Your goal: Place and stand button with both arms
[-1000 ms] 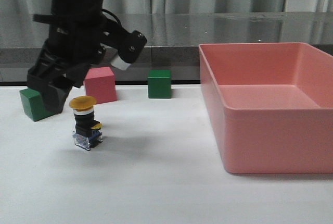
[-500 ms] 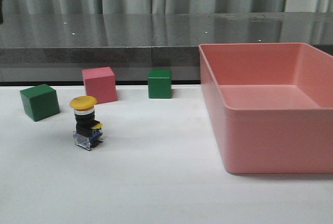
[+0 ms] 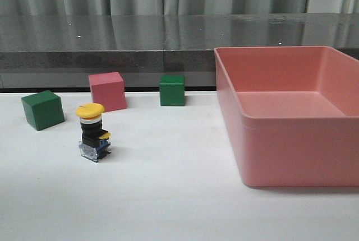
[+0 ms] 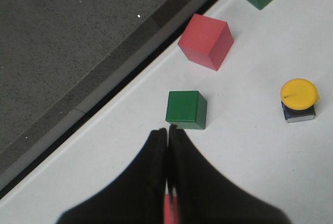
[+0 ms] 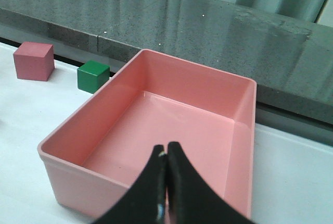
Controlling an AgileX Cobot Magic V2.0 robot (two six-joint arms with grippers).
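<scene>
The small push-button switch with a yellow mushroom cap and black body (image 3: 93,133) stands upright near the white desk's left edge, in front of the pink cube (image 3: 107,91). Standing looks done; nothing seems left but retreating. The left gripper (image 4: 167,153) and right gripper (image 5: 165,174) are both closed, empty, touching nothing.

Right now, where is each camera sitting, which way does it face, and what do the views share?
Front view: low, facing forward over the table at the button; no robot parts show.
Left wrist view: above, looking down on the button; shut left claw shows.
Right wrist view: above the pink bin; shut right claw shows.
Shared: all three show the pink cube.
</scene>
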